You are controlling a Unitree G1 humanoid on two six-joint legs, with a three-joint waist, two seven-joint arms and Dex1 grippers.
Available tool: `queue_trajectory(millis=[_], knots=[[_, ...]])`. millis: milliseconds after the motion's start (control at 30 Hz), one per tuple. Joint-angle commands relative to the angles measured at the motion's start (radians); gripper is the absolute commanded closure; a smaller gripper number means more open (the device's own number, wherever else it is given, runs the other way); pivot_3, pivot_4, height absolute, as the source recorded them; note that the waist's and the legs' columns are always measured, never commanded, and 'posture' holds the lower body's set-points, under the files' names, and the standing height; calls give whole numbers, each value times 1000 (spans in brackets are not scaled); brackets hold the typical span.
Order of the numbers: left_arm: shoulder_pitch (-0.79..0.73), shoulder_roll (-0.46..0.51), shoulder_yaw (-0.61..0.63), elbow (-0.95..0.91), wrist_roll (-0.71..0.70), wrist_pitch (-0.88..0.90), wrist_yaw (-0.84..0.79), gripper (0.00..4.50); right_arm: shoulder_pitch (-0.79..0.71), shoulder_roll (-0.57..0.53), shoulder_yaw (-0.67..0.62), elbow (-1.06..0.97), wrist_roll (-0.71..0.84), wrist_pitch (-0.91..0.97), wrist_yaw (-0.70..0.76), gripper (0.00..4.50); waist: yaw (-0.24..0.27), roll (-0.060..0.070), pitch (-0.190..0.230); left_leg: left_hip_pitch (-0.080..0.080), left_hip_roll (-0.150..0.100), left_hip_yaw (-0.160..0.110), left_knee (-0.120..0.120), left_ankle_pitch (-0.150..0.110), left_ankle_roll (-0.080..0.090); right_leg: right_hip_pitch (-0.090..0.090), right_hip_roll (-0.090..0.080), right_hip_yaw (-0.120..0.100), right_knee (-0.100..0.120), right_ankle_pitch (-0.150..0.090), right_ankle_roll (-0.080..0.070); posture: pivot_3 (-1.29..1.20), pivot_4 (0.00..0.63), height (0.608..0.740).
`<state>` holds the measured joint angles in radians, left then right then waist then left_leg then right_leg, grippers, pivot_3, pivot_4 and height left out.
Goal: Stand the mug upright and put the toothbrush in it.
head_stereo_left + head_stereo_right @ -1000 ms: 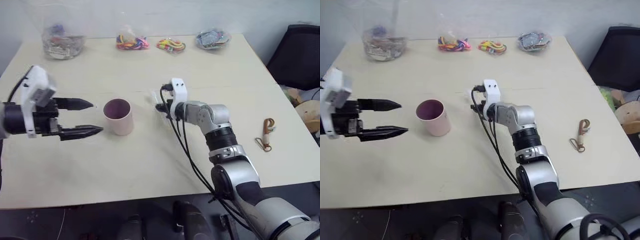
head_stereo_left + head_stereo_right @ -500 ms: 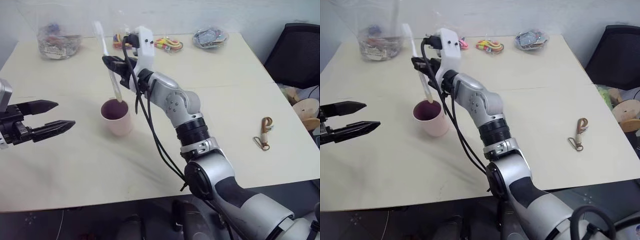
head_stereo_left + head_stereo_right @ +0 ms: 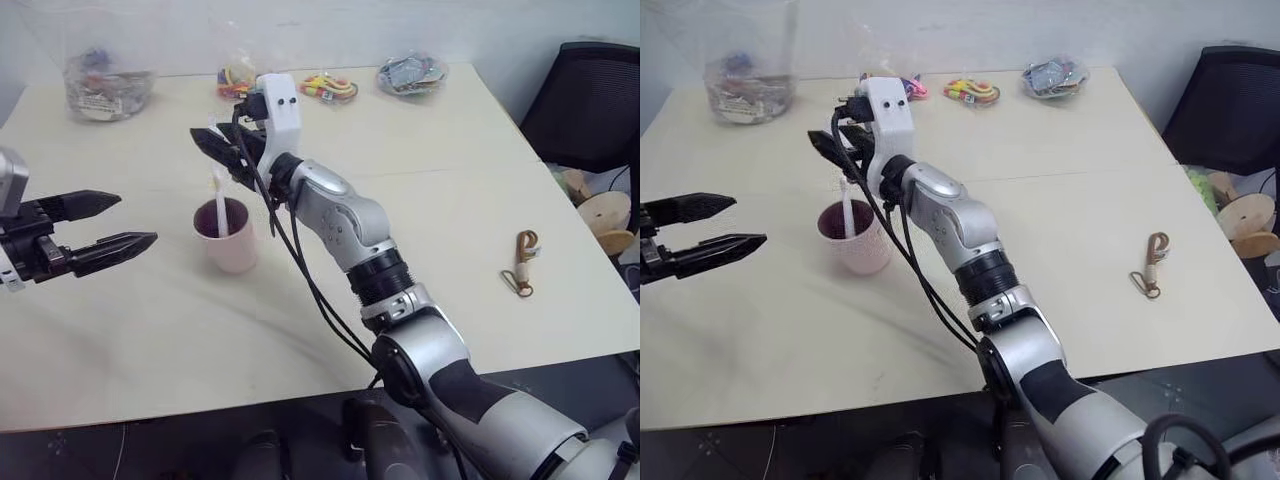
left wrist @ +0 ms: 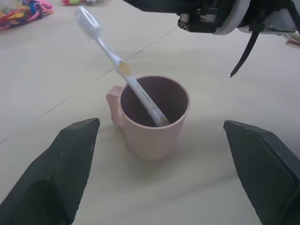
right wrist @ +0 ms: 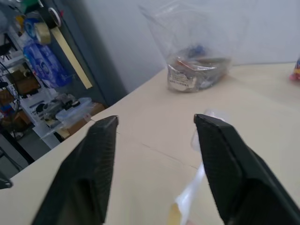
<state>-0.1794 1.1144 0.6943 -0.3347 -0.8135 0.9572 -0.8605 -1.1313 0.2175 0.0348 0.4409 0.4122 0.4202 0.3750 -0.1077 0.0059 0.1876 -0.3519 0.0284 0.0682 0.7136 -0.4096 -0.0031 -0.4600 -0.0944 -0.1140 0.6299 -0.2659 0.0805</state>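
Hovering above the upright mug (image 4: 153, 123), right tool (image 5: 154, 173) gapes empty; toothbrush (image 4: 123, 69) leans inside. Left tool (image 3: 112, 223) spreads wide, holding nothing.

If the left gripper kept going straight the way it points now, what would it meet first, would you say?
Most likely the mug, which stands upright between the left gripper's open fingers' line, with the toothbrush leaning inside it.
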Motion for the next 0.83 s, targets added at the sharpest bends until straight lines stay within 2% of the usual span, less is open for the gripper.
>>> queue_trajectory(millis=[33,67,133,267,400,533,667,733,833], knots=[[-33,-4,-15,23,19,-51,10,16,74,17,43,-142,12,7,52,412,0,0,0,0,0,0,0,0,0,0,0,0,0,0,0,0,150,740],[-42,-4,-24,33,23,-60,12,16,88,-16,57,-188,16,23,82,113,-1,0,0,0,0,0,0,0,0,0,0,0,0,0,0,0,150,740],[-54,-2,-38,54,36,-85,10,16,115,-106,87,-289,25,64,174,113,0,0,0,0,0,0,0,0,0,-1,0,1,0,0,0,0,150,740],[-60,1,-56,99,66,-140,-16,16,154,-369,74,-467,99,209,375,113,17,0,0,-1,-1,0,1,0,0,0,-1,0,0,0,0,0,150,740],[-53,13,-56,122,69,-158,-53,16,189,-580,21,-558,170,321,477,113,32,-1,0,-1,-1,0,2,0,0,0,-1,0,-1,0,0,0,150,740],[48,63,8,120,86,-161,-195,16,239,-857,-47,-647,296,455,687,113,43,0,0,-1,0,2,1,0,1,-2,-1,1,-1,0,0,0,150,740],[153,116,80,167,149,-203,-321,16,348,-1125,-78,-661,325,448,919,113,57,-1,0,-1,1,8,1,-1,1,-1,0,0,-2,0,0,0,150,740],[200,130,107,184,193,-240,-369,16,400,-1196,-87,-652,312,417,974,113,64,-2,0,0,1,10,1,-1,2,-1,0,1,-2,0,0,0,150,740],[214,130,120,199,207,-265,-395,16,425,-1199,-97,-638,298,394,943,113,68,-2,0,2,1,13,2,-1,2,-1,-1,5,-1,1,1,0,150,740]])
